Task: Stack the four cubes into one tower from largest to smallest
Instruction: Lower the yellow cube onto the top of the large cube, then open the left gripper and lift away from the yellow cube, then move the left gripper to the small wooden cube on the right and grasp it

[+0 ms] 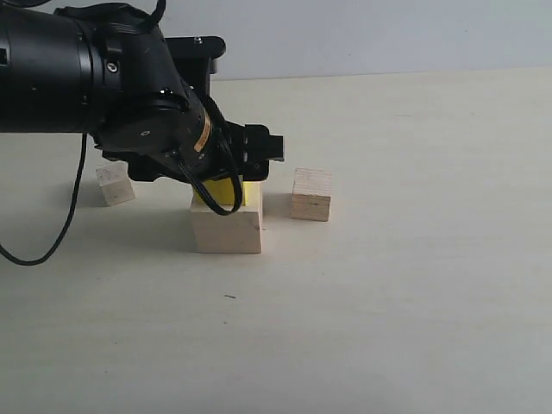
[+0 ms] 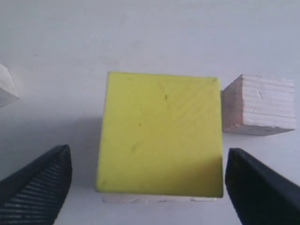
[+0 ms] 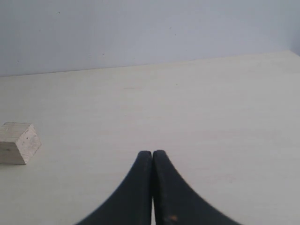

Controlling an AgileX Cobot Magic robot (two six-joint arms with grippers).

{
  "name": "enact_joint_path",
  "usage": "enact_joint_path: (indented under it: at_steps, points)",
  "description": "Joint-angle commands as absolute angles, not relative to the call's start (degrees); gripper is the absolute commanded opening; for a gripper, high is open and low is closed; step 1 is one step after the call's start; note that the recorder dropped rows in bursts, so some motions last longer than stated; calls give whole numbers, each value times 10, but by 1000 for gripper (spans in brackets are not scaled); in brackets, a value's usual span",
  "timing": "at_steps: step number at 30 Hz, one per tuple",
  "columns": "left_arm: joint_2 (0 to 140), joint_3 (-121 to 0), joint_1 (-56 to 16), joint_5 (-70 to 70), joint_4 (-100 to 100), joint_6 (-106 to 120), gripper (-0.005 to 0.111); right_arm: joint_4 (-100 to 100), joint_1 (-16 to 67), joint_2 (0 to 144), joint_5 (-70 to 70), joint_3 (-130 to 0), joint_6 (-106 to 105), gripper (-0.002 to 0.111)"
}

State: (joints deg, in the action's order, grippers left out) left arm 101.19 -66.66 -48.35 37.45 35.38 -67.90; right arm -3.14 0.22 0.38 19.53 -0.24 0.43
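The bright yellow cube (image 1: 243, 195) rests on the large pale wood cube (image 1: 226, 229), two levels of the tower. My left gripper (image 1: 222, 179) hangs over them and hides part of the yellow cube. In the left wrist view the left gripper (image 2: 147, 151) is open, its fingers (image 2: 40, 183) either side of the yellow cube (image 2: 161, 133) with a gap on each side. The medium-small wood cube (image 1: 311, 194) stands just right of the stack, the smallest wood cube (image 1: 115, 184) to its left. My right gripper (image 3: 152, 153) is shut on nothing, out of the exterior view.
The left arm's black body (image 1: 78, 73) and its cable (image 1: 52, 241) fill the upper left over the pale tabletop (image 1: 388, 302). A pale wood cube (image 3: 18, 142) lies off to one side in the right wrist view; a wall stands behind the table.
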Motion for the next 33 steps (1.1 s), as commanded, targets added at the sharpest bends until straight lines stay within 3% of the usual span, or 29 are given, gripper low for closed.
enact_joint_path:
  at_steps: [1,10,20,33]
  points:
    - [990,-666,-486,376,371,-677,85,-28,-2,0,192,0,0,0]
    - [934,-678,-486,375,391,-622,85,-28,-2,0,192,0,0,0]
    - [947,-783,-493,374,196,-398,79,-31,-2,0,192,0,0,0]
    - [1187,-999,-527,467,82,-270,79,-28,-2,0,192,0,0,0]
